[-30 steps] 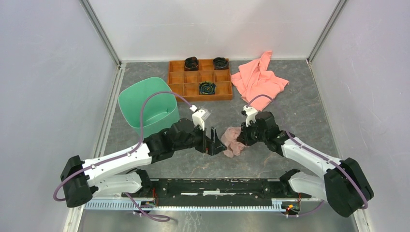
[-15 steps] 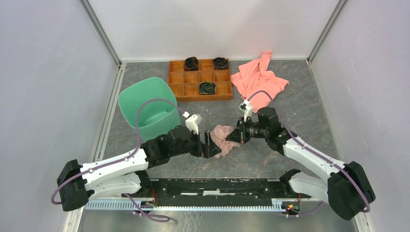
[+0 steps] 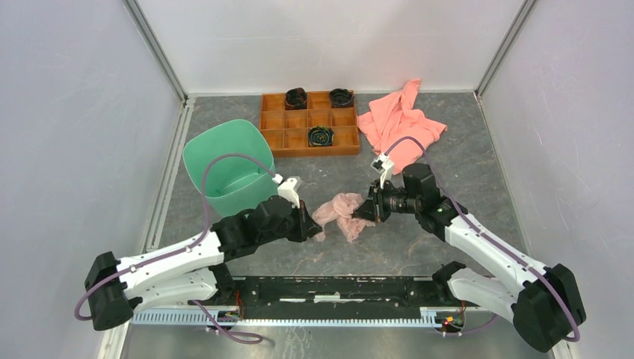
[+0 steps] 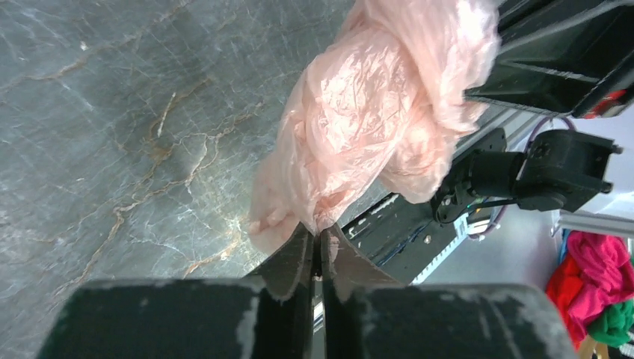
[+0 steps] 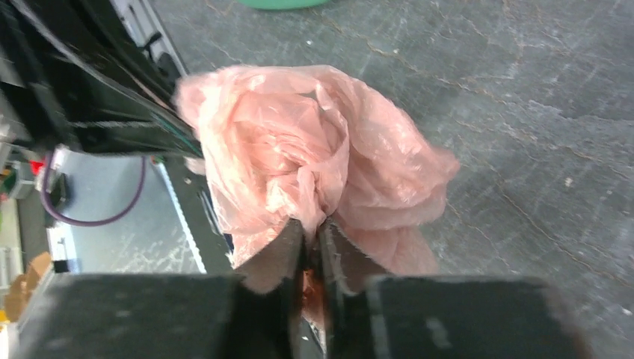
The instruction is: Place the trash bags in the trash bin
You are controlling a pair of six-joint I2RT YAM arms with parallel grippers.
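Lab robot cell: white enclosure walls (aluminium-framed).

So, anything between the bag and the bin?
No loose object. The left tool and right tool both pinch the trash bag; between it and the trash bin lie only table and the left arm's own wrist.

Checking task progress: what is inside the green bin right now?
Only bare green walls show inside the bin; a purple cable crosses above it, and its near inside is hidden. The pink bag is outside, pinched between the left gripper and right gripper.
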